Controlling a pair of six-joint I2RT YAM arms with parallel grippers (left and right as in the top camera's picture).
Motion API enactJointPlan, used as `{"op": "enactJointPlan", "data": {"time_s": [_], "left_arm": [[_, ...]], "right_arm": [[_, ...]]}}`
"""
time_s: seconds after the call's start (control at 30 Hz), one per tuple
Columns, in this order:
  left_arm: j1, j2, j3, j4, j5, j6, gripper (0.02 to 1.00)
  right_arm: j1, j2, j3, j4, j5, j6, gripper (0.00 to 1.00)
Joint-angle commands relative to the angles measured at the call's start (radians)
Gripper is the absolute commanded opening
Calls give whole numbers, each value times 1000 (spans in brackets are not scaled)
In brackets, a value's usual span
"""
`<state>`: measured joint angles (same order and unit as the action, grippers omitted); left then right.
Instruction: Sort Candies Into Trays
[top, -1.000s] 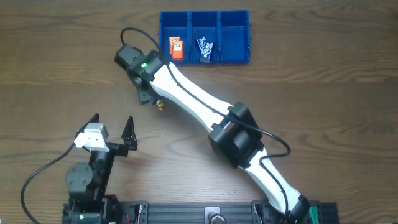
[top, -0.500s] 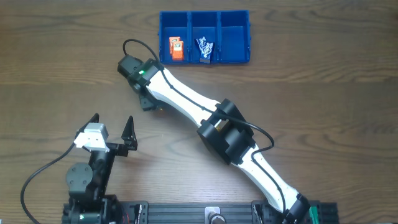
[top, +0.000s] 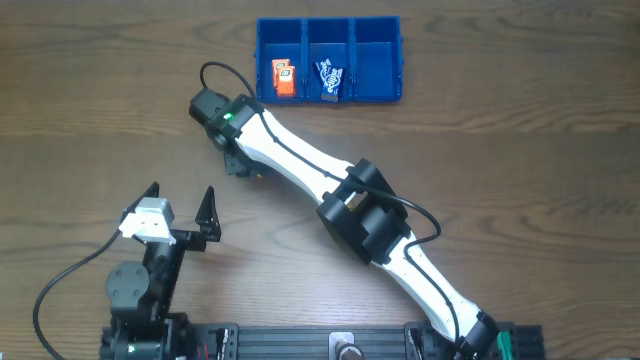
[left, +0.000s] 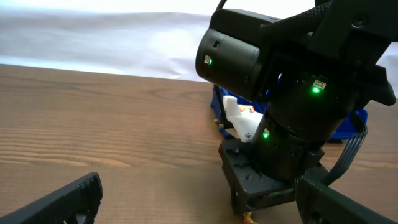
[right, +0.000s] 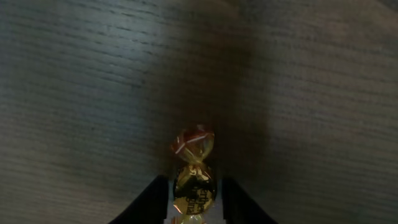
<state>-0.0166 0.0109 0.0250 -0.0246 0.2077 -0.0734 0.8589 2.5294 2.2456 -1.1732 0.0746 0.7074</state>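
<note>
With the right gripper (right: 194, 182) spread closely astride the gold-wrapped candy (right: 194, 185), it should pinch the round middle squarely, avoiding the twisted ends.

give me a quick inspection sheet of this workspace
surface: wood-grain table
job's things: blue tray holds two orange candies in its left compartment, blue-wrapped candies in the middle, right compartment empty; gold candy on the table
clutter: nothing seen
grippers: right gripper down at the gold candy; left gripper near its base, jaws open
cables: black cable loops on both arms
surroundings: pale backdrop behind the table
</note>
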Motion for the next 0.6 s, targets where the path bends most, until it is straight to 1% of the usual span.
{"op": "enactJointPlan", "data": {"time_s": [0.03, 0.3, 0.6], "left_arm": [[4, -6, -20, -31, 18, 6, 996], [4, -6, -20, -31, 18, 7, 998], [4, -6, -20, -31, 18, 7, 998]], "right_arm": [[-4, 26, -3, 6, 5, 11, 242], [-4, 26, -3, 6, 5, 23, 167], [-17, 4, 12, -24, 7, 19, 148]]}}
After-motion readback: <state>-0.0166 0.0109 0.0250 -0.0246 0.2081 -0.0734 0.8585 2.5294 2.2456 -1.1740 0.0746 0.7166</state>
